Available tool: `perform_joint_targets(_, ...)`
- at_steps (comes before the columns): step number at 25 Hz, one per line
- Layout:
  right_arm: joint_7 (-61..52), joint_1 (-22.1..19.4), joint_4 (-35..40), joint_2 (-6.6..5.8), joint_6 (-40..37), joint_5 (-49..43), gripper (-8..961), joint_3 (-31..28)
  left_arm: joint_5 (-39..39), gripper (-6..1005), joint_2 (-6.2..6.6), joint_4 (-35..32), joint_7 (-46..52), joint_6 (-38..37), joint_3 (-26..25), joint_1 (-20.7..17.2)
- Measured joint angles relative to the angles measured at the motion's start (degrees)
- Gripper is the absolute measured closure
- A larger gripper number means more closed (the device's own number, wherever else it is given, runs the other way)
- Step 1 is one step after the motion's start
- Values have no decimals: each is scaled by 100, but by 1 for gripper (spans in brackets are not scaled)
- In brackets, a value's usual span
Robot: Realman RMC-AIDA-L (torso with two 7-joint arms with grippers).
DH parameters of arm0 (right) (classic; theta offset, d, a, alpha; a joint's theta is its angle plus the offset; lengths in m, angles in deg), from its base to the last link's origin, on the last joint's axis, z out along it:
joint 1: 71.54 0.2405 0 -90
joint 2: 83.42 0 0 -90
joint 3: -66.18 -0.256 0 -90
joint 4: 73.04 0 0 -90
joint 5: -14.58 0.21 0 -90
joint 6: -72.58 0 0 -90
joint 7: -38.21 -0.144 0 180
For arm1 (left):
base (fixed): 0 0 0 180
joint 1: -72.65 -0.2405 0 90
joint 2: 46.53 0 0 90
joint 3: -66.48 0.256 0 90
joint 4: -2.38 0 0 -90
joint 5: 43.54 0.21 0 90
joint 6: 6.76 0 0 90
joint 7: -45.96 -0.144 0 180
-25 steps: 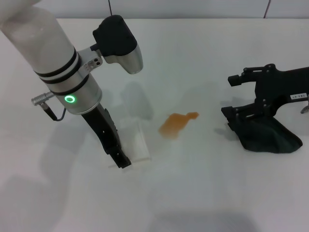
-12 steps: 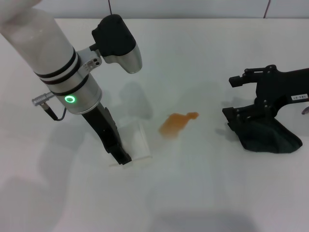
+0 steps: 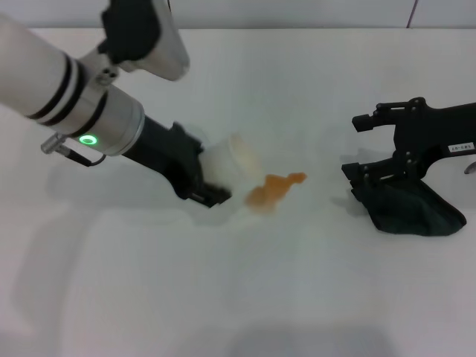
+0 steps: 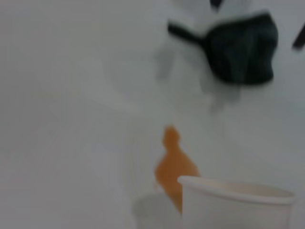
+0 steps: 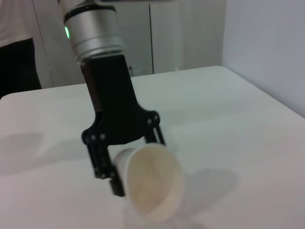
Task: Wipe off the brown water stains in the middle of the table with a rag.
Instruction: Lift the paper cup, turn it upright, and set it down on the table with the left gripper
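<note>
The brown water stain [image 3: 271, 190] is an orange-brown blotch with a narrow tail in the middle of the white table [image 3: 297, 297]. It also shows in the left wrist view [image 4: 174, 167]. My left gripper [image 3: 218, 184] is shut on a white paper cup [image 3: 230, 162]. The cup is tilted on its side just left of the stain, its mouth towards the right arm [image 5: 152, 183]. The dark rag [image 3: 413, 207] sits bunched on the table at the right. My right gripper [image 3: 372, 177] is open over its top edge. The rag also shows in the left wrist view [image 4: 243, 47].
The table's far edge [image 3: 297, 30] runs along the back. Bare white tabletop lies between the stain and the rag, and across the front.
My left arm has swung up and to the right. The cup went from resting on the table to tilted on its side next to the stain. The right arm and rag have not moved.
</note>
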Motion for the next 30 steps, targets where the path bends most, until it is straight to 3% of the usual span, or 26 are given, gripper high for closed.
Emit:
perform_joint_targets(5,-4,12,2,10,29,46,104,1,-1405,364,-1,-226,-1334,1066,1,-954)
perform_joint_targets(9,-5,19,3,11,31,97,104,0,-2287,391,3,327,-2363,1513,-56,-1220)
perform_joint_targets(18,-8,-21,-14,13,52,171,104,-35,-4407,398,17,2391,-5121,1536,-993,-1370)
perform_joint_targets(23,-8,-33,-52,13,65,219,105,-47,-4886,397,22,3372,-6139,1390,-1572,-1374)
perform_joint_targets(30,-17,-37,-57,21,73,268,105,-20,-5161,396,17,4053,-6580,1525,-1754,-1347)
